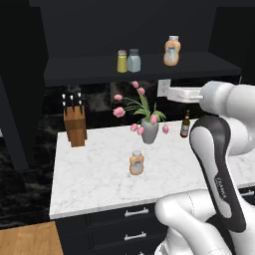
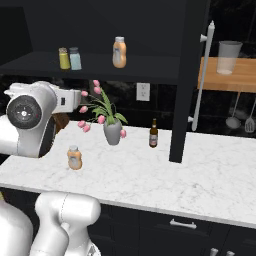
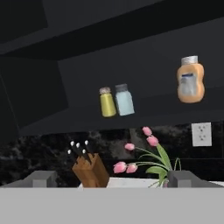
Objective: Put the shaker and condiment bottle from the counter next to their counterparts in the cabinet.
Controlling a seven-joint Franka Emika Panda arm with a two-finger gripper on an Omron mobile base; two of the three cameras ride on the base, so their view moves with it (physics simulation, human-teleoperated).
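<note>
gripper (image 3: 112, 178) fingertips cut off low, set wide; flowers (image 3: 151, 159) half cropped.

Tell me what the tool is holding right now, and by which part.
Nothing. The tool is open and empty, facing the cabinet.

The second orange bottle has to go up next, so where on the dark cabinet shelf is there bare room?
Free: the stretch of black shelf left of the yellow-green shaker, the gap between the pale blue-grey shaker and the orange squat bottle with white label, and the shelf right of that bottle. Crowded: the two shakers stand close, side by side.
</note>
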